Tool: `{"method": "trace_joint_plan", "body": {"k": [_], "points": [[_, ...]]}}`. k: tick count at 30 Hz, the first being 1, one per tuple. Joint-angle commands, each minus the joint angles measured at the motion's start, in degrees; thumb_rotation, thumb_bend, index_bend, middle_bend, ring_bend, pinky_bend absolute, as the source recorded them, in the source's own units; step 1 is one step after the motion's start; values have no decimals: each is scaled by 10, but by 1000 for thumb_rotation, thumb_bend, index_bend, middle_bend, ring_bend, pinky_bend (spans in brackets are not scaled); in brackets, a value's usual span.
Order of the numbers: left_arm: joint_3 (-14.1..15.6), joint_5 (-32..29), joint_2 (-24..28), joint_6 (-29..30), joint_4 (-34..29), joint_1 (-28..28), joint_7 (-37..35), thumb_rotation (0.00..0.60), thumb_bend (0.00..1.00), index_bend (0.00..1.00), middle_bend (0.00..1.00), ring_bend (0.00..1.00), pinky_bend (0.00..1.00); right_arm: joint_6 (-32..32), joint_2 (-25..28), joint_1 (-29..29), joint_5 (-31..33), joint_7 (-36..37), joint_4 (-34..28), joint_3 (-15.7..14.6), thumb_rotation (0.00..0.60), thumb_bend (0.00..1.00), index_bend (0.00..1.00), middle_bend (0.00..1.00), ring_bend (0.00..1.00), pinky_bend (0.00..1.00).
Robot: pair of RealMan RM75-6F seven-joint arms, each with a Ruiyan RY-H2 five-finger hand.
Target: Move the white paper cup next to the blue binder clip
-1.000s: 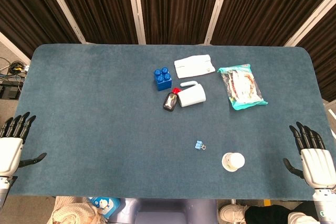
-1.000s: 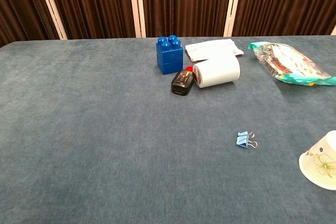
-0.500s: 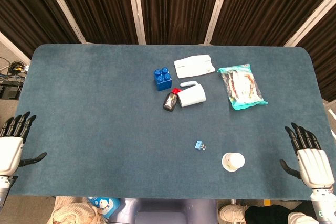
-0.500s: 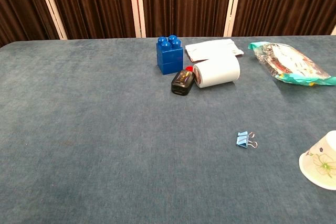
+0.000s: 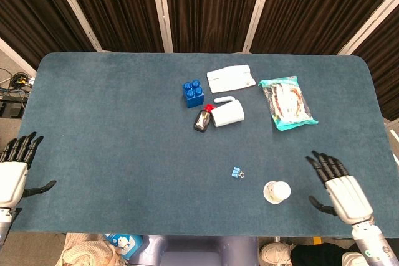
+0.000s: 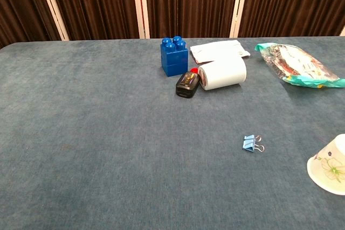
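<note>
Fingers of right hand spread wide, holding nothing, near the white paper cup by the bench's front edge. Left hand spread too, off the front left corner. Blue binder clip just beside the cup. Dark curtains behind.

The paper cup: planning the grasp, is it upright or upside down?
Upside down. The paper cup rests on its wide rim, narrow base on top, in the chest view.
</note>
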Motion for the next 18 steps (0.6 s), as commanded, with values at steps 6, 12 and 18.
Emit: {"method": "trace_joint_plan", "body": {"k": [6, 12, 18], "points": [[-2, -4, -2, 0, 2, -1, 1, 600, 0, 0, 0, 0, 0, -58, -8, 27, 16, -65, -52, -6, 600, 273, 0, 0, 0, 98], [-3, -7, -1, -3, 2, -2, 1, 600, 0, 0, 0, 0, 0, -97, -26, 39, 41, -110, -74, -9, 600, 272, 0, 0, 0, 98], [-4, -10, 0, -6, 2, -3, 0, 600, 0, 0, 0, 0, 0, -122, -37, 45, 62, -153, -87, -15, 600, 273, 0, 0, 0, 110]]}}
